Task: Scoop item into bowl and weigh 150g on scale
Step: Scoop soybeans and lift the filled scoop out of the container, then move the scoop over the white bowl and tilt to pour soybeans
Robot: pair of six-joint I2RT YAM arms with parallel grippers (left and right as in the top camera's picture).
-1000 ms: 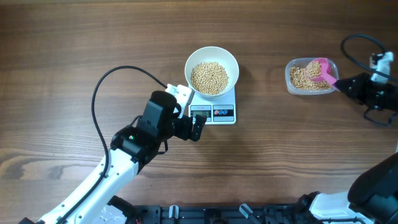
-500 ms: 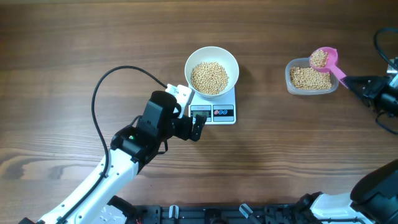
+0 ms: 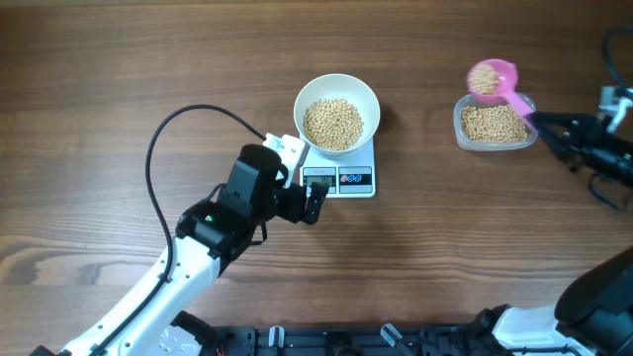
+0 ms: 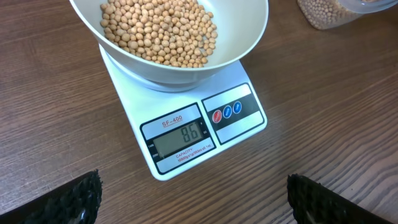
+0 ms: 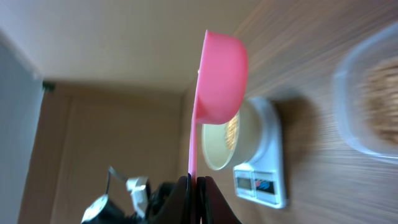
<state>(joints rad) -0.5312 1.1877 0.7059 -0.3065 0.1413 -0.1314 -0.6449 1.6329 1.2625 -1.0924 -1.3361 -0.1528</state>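
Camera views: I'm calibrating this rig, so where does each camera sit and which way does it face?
Overhead: above the table, looking straight down on bowl, scale, tub, left arm and right arm.
Left wrist: on the left arm, angled down at the scale's display; open left pincer's fingertips in the bottom corners.
Right wrist: on the right arm, rolled sideways, looking along the pink scoop in the shut right pincer.
Shared: all three show the bowl on the scale.

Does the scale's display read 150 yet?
No, the scale shows 86 with the bowl of beans on it.
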